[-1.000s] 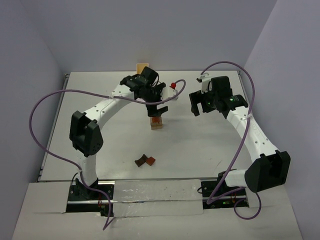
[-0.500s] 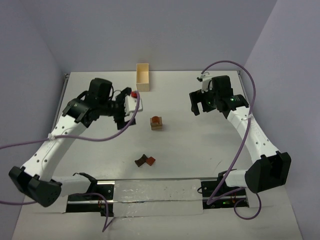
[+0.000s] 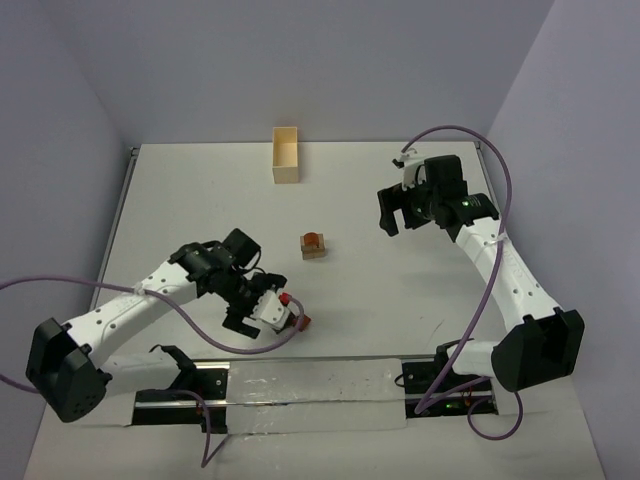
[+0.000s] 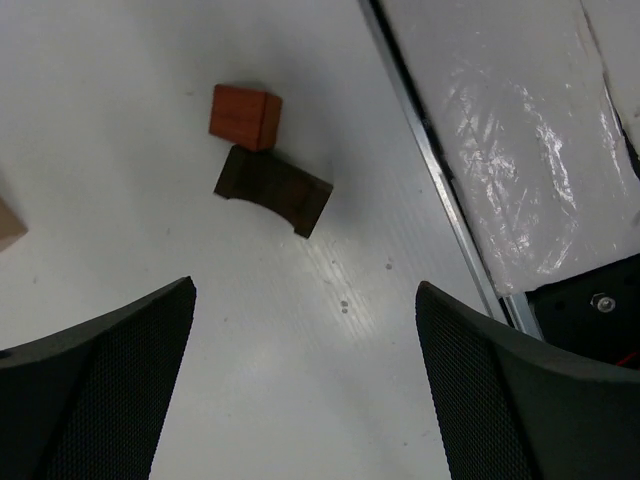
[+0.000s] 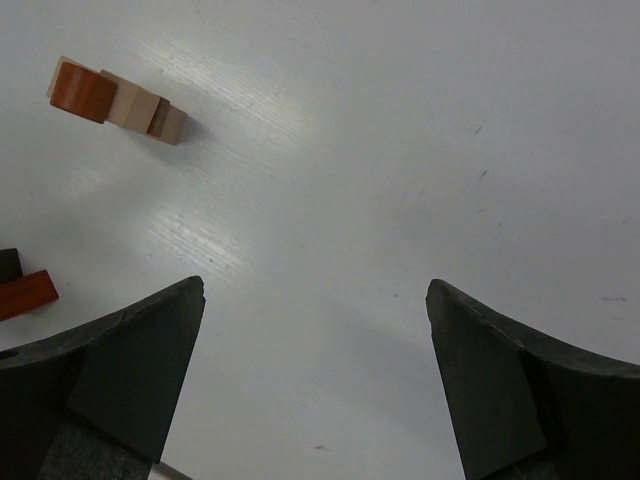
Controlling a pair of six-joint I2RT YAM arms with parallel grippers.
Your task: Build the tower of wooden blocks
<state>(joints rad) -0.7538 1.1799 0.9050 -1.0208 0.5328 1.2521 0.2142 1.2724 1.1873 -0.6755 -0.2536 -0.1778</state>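
The wood block tower stands as a short stack mid-table, tan blocks with a reddish-brown piece on top; the right wrist view has it at upper left. Near the front lie two loose pieces: a reddish-brown block and a dark brown arched piece, touching each other. My left gripper hovers low just beside them, open, with only bare table between its fingers. In the overhead view only the reddish block shows past it. My right gripper hangs open at the back right, holding nothing.
A pale wooden box lies at the back edge. A metal rail and crinkled plastic sheet run along the near edge, close to the loose pieces. Purple cables loop beside both arms.
My left arm swung from above the stack out to the left, then down to the front beside the loose pieces. The right arm stayed put.
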